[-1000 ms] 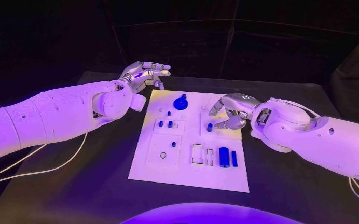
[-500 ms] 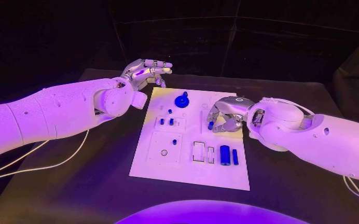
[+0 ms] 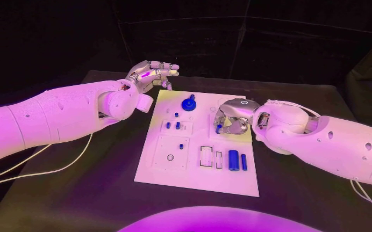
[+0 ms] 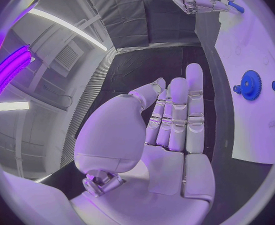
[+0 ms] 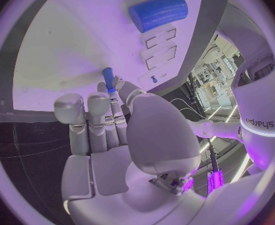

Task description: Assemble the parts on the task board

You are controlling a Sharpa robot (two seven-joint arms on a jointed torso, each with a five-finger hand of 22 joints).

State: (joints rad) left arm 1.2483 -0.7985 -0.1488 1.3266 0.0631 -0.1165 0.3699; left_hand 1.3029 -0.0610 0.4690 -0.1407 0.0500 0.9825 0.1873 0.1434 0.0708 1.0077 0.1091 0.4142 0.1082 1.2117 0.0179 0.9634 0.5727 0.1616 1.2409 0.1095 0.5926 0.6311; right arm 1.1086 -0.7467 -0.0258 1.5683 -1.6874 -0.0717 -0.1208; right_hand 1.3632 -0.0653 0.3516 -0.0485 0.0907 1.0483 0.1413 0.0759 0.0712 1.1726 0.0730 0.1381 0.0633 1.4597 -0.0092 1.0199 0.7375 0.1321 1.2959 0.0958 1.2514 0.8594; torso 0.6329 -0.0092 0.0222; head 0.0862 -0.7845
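Magenta-violet light washes the whole scene, brightest on the task board and the white arm shells, which glare slightly. Backdrop and tabletop stay near black. Soft shadows sit under the right hand. Both wrist views are fisheye: straight edges bow and detail smears toward the circle's rim. A purple strip light flares in the left wrist view.

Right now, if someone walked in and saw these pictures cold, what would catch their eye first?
Probably the right hand, curled over the right side of the white task board and closing on a small blue peg at its fingertips. Next, the blue gear near the board's far edge, and the thick blue cylinder lying in the near row. The left hand hovers beyond the board's far left corner, holding nothing.
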